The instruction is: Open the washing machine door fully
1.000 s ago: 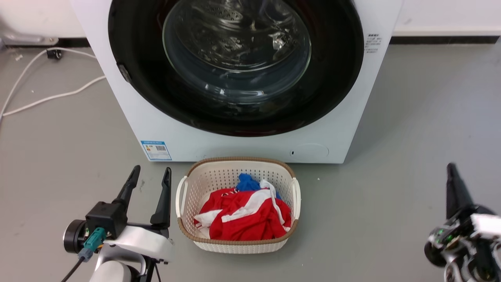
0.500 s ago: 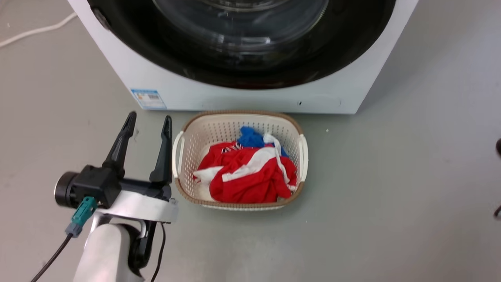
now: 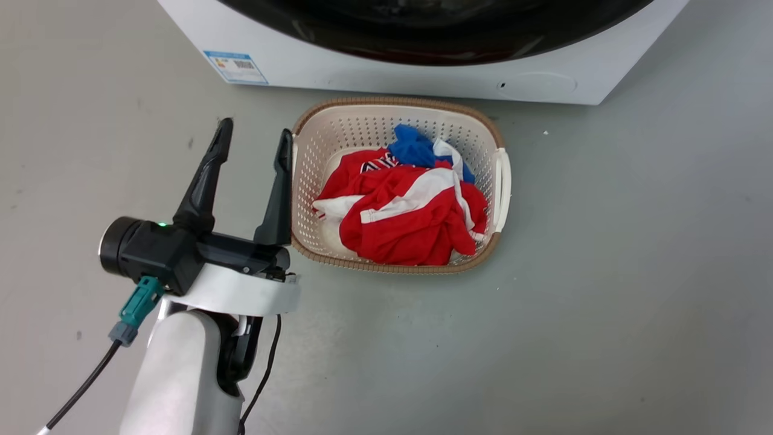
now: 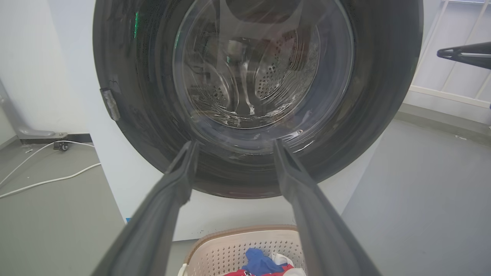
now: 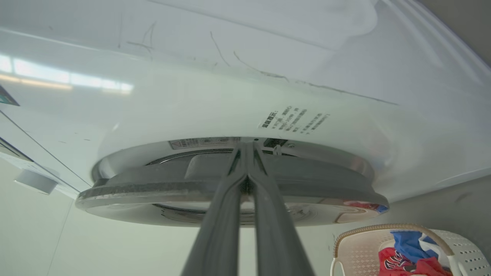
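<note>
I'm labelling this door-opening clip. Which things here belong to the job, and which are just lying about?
Job:
washing machine door
right tool, shut, at the door's rim
left tool, open

Lying about:
laundry basket
clothes in it
white cable

My head camera looks steeply down on the basket [image 3: 362, 130]. My left wrist camera, above the basket, faces the washing machine door [image 4: 261, 76]. My right one looks very closely along the door's rim. All share the basket.
</note>
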{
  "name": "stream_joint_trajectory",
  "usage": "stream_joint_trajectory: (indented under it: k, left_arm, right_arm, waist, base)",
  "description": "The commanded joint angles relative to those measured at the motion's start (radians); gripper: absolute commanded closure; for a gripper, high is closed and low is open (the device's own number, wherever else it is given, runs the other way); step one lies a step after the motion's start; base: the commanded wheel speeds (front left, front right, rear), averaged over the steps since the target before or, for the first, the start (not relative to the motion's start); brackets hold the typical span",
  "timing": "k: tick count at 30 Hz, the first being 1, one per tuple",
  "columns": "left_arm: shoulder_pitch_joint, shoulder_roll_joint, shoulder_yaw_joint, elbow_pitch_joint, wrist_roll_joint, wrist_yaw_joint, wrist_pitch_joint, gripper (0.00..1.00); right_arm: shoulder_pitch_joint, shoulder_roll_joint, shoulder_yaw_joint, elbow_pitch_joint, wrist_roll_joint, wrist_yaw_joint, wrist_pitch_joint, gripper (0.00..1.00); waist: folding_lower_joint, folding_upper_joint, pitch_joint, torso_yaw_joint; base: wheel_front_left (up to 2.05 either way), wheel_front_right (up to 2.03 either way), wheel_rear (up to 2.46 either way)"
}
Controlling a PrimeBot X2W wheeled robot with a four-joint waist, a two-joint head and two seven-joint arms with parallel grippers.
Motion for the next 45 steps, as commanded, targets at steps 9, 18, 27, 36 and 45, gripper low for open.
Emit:
stream_joint_trajectory:
  k: [9,18,27,36,45]
  left_arm:
    - [-0.064,-0.003,-0.024,-0.012,0.009,-0.006,-0.003,0.0]
    - [-0.075,-0.007,-0.025,-0.006,0.006,-0.007,-0.003,0.0]
    - [-0.032,-0.009,-0.009,0.016,0.003,-0.008,-0.003,0.0]
    - [0.045,-0.004,0.003,0.056,0.0,-0.007,-0.003,0.0]
    - [0.131,-0.001,-0.001,0.092,-0.009,-0.007,-0.003,0.0]
  right_arm:
    - [-0.256,0.064,0.138,0.164,-0.109,0.0,0.057,1.0]
    - [-0.3,0.108,0.185,0.201,-0.138,0.0,0.124,1.0]
    - [-0.181,0.096,0.196,0.16,-0.113,0.001,0.246,1.0]
    - [0.041,0.107,0.188,0.036,-0.065,0.001,0.316,1.0]
    - [0.286,0.163,0.225,-0.119,-0.034,0.001,0.359,1.0]
  waist:
    - [-0.0002,0.0,0.067,0.03]
    - [-0.0002,0.0,0.074,0.043]
    - [-0.0002,0.0,-0.014,0.046]
    - [-0.0002,0.0,-0.152,0.021]
    - [-0.0002,0.0,-0.27,0.003]
  base:
    - [0.0,0.0,0.0]
    - [0.0,0.0,0.0]
    - [0.0,0.0,0.0]
    - [0.0,0.0,0.0]
    - [0.0,0.0,0.0]
